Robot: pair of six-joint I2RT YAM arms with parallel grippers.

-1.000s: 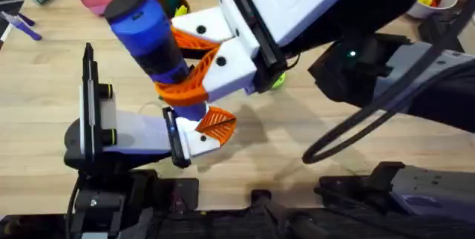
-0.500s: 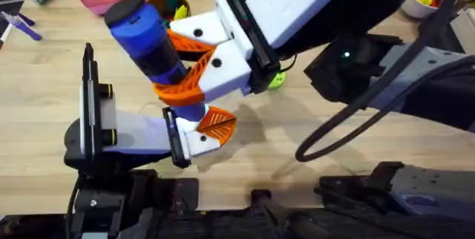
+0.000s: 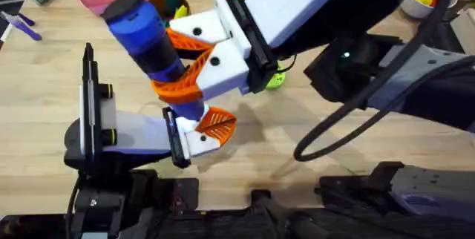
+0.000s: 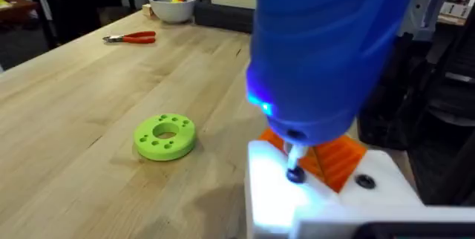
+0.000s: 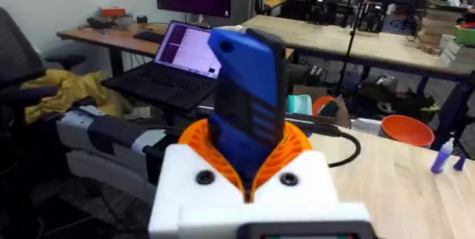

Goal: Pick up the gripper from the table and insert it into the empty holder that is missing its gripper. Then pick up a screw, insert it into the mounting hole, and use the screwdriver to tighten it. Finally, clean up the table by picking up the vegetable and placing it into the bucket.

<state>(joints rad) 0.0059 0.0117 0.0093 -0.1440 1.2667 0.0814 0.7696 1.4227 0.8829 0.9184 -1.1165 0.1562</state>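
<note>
Above the wooden table (image 3: 44,83), my right gripper (image 3: 189,64) pinches the blue screwdriver (image 3: 148,42), upright near the middle. Its silver bit (image 4: 295,163) presses a screw (image 4: 296,174) into my left gripper's (image 3: 200,129) white holder (image 4: 297,194); that gripper is shut. The bucket (image 3: 167,3) sits at the far edge.

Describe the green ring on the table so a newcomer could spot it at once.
Start at the wooden table and find the right claw gripping the blue screwdriver. Just beyond that claw's white body lies a small flat ring. It alone is bright lime green, round with a centre hole and smaller holes around it.
</note>
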